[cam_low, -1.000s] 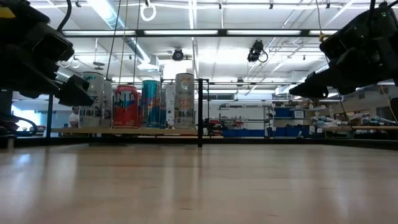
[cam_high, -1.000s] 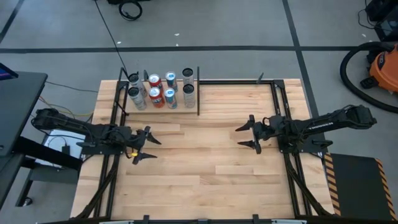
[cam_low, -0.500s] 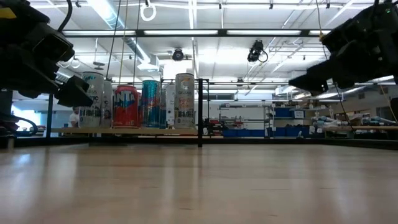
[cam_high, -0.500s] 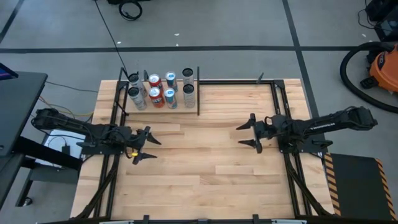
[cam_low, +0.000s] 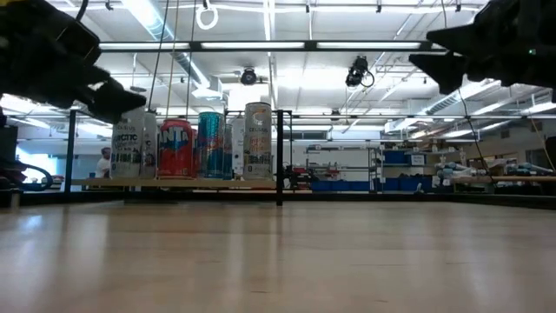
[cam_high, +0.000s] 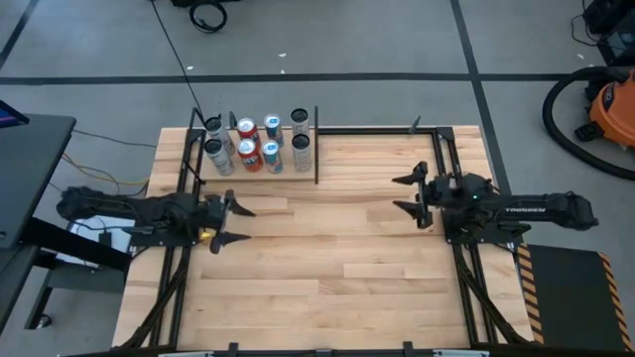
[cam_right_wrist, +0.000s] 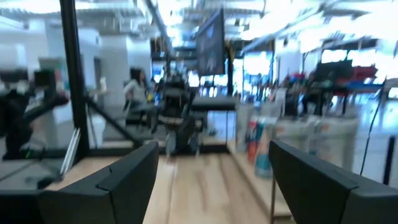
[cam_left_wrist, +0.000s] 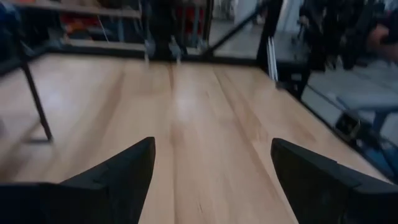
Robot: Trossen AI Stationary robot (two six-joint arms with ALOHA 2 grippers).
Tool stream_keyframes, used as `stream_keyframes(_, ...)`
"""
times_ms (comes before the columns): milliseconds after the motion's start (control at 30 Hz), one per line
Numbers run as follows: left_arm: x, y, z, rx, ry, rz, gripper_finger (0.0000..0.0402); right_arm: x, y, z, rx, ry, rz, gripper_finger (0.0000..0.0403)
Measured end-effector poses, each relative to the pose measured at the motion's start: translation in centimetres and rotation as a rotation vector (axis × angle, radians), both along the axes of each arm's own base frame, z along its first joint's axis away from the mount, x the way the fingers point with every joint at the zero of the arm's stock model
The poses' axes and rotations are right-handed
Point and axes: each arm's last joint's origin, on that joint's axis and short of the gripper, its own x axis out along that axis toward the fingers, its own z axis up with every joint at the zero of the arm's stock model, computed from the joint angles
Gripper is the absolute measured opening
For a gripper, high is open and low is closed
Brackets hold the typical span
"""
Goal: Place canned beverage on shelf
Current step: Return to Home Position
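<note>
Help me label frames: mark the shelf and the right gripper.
shelf (cam_low: 217, 183), low view, front edge of its panel.
right gripper (cam_high: 395, 194), high view, midway between its fingertips.

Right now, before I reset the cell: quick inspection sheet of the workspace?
Surface: wooden table, no spills seen.
Job's things: eight cans upright in two rows of four on the shelf, at a table corner on the left arm's side.
Clutter: nothing seen.
Grippers: left gripper open, empty, over the table's left side; right gripper open, empty, over its right side.
Cables: black cable from floor to shelf; yellow cable by the left arm.
Surroundings: orange vacuum on the floor.
</note>
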Motion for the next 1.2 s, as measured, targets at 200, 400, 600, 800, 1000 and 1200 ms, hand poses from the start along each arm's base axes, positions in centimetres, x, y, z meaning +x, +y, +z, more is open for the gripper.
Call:
stream_keyframes(200,-0.7,0.6,1.1,-0.008,-0.128,0.050,0.0321,-1.2,-0.2,1.1,-0.024,-0.120,-0.041,0.0313)
stream_keyframes(400,-1.2,1.1,1.8,-0.009,-0.211,0.094,0.0321,-1.8,-0.1,1.7,-0.038,-0.187,-0.047,0.0313)
stream_keyframes(600,-1.7,1.3,2.4,-0.008,-0.278,0.119,0.0321,-2.7,0.0,2.3,-0.054,-0.265,-0.047,0.0313)
stream_keyframes(800,-1.7,1.3,2.4,-0.009,-0.281,0.115,0.0321,-3.5,0.2,2.8,-0.069,-0.339,-0.047,0.0313)
stream_keyframes(1000,-1.7,1.3,2.4,-0.009,-0.283,0.115,0.0321,-3.6,0.3,3.0,-0.076,-0.371,-0.047,0.0313)
stream_keyframes(1200,-1.7,1.3,2.4,-0.008,-0.283,0.116,0.0321,-3.6,0.3,3.0,-0.075,-0.369,-0.047,0.0313)
